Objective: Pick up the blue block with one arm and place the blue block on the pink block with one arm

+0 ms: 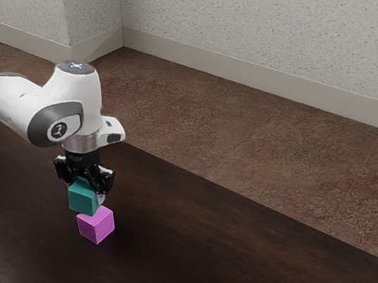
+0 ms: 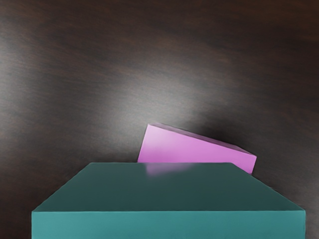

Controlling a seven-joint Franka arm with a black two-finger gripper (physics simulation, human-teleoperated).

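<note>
Grips the teal-blue block [image 1: 82, 199] from two sides with the gripper [image 1: 84, 177], lower left of the frame, just above the pink block [image 1: 95, 224], offset leftward. Pickup apparently done; placing not yet. Contact unclear. Left to do: centre, lower, release.

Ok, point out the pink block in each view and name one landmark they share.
Exterior view: pink block on the table, toward the exterior view's left, just below the teal block in the tool.
Wrist view: pink block pokes out from behind the teal block, partly hidden by it.
Shared landmark: the teal block, next to pink in both.
</note>
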